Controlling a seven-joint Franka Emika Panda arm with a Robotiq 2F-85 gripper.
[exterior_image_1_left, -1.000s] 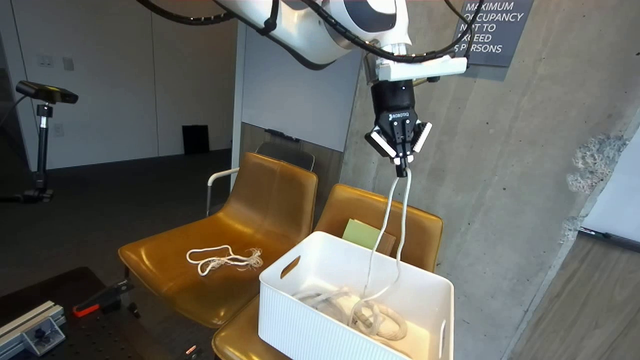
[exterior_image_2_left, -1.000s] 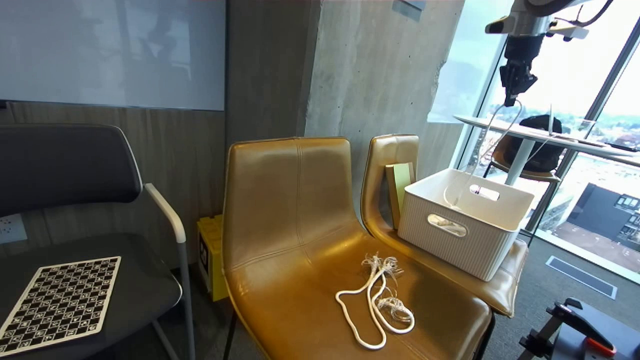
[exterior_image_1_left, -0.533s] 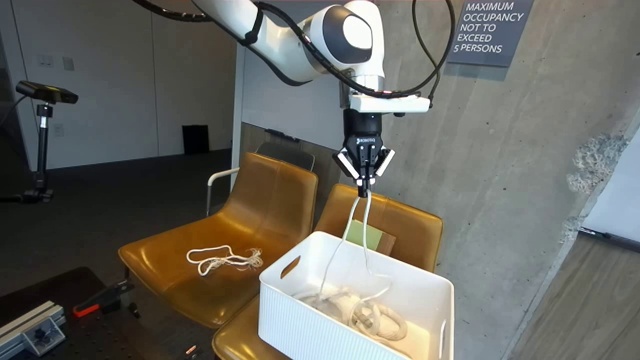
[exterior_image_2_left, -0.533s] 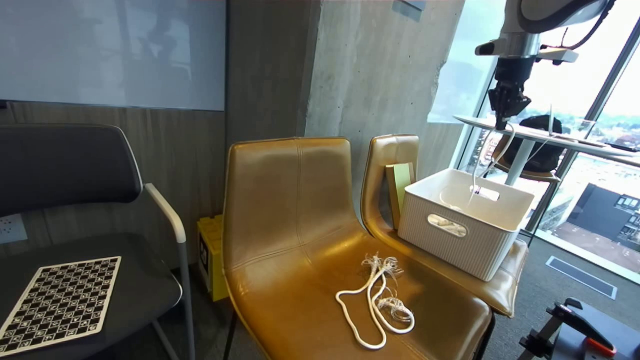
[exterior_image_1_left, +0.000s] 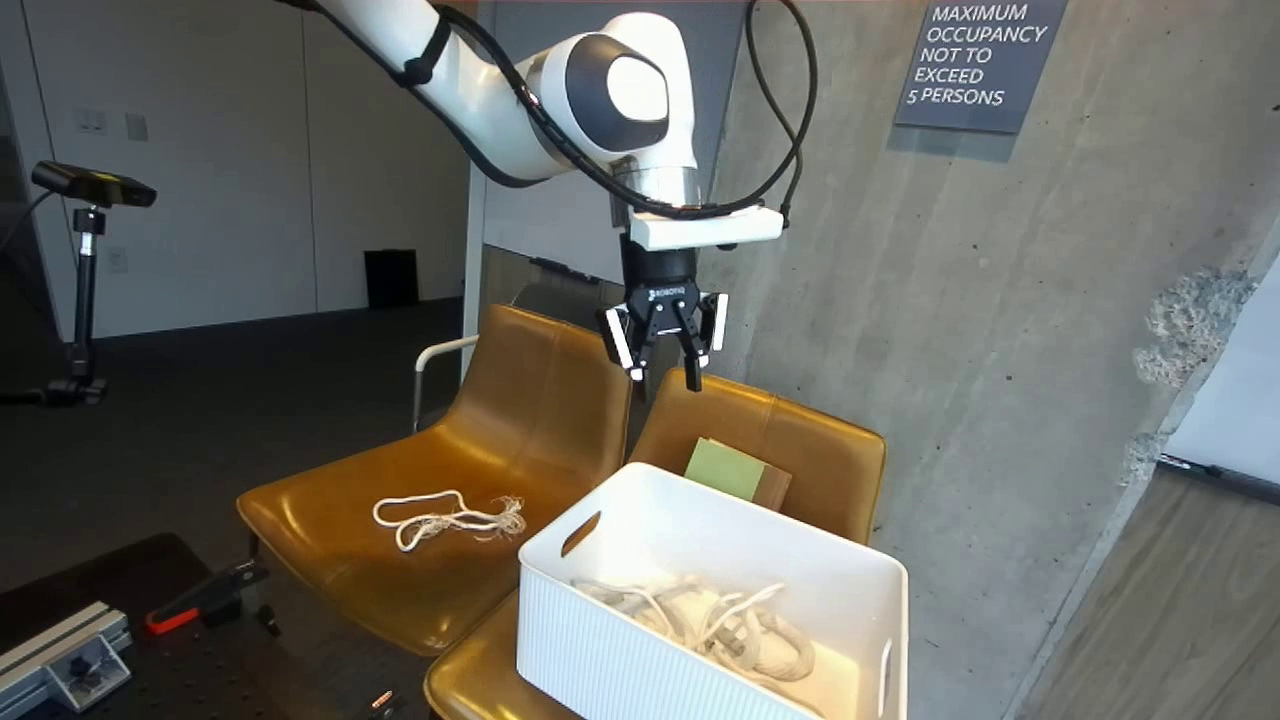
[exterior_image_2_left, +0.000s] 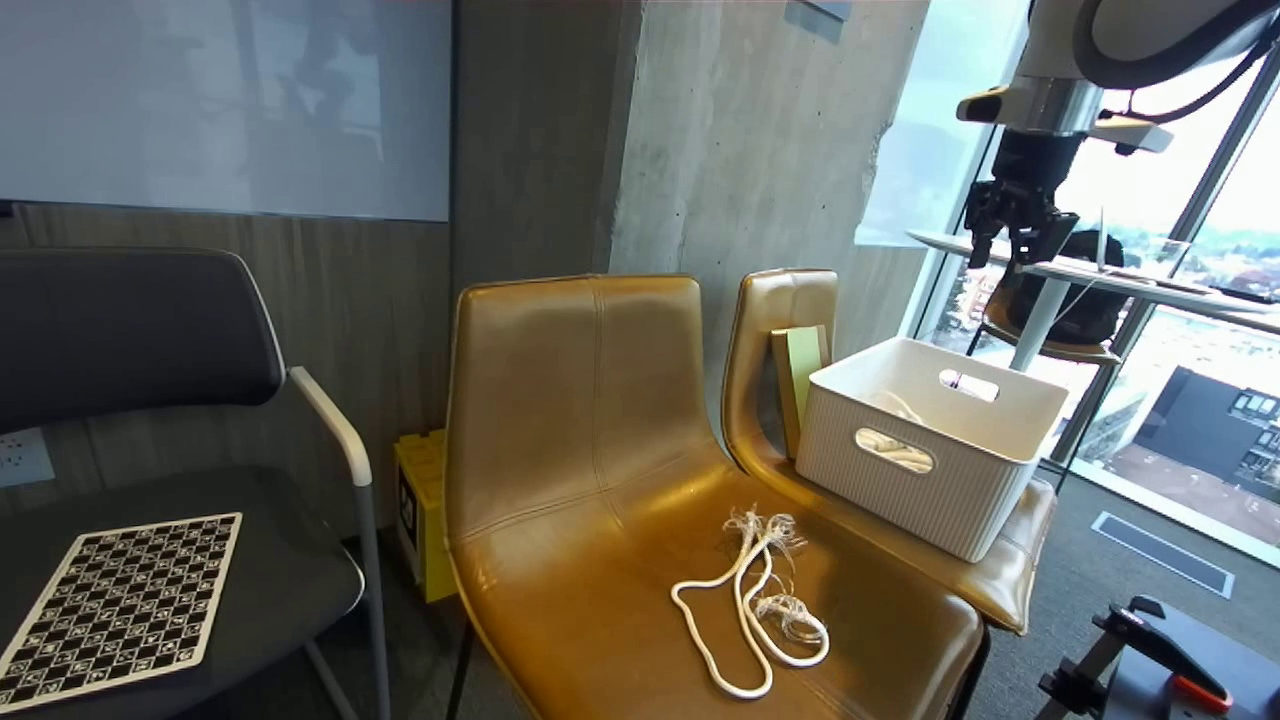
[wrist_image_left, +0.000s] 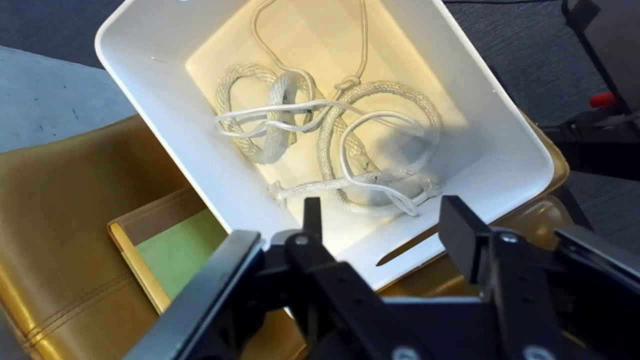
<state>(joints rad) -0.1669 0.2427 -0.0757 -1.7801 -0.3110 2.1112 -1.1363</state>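
Observation:
My gripper (exterior_image_1_left: 667, 384) hangs above the white bin (exterior_image_1_left: 650, 645), fingers pointing down and spread apart with nothing between them. In the wrist view the left finger (wrist_image_left: 313, 215) and right finger (wrist_image_left: 462, 235) frame the bin's handle slot and near end. Inside the bin, a thin white cord (wrist_image_left: 363, 40) lies over coils of thicker braided rope (wrist_image_left: 430, 107). Some loops lean against the bin's inner wall. A separate white rope with frayed ends (exterior_image_2_left: 745, 692) rests on the tan chair (exterior_image_2_left: 580, 400) beside the bin, away from the gripper.
The bin stands on a second tan chair (exterior_image_1_left: 860, 470), with a green and brown book-like item (exterior_image_1_left: 722, 468) against its backrest. A concrete wall (exterior_image_1_left: 1000, 350) rises behind. A camera on a stand (exterior_image_1_left: 95, 185) and a red-handled clamp (exterior_image_1_left: 200, 600) are at the left.
My gripper moved down and left over the bin in an exterior view, and its jaws went from shut on the white cord to open. The cord has dropped into the bin.

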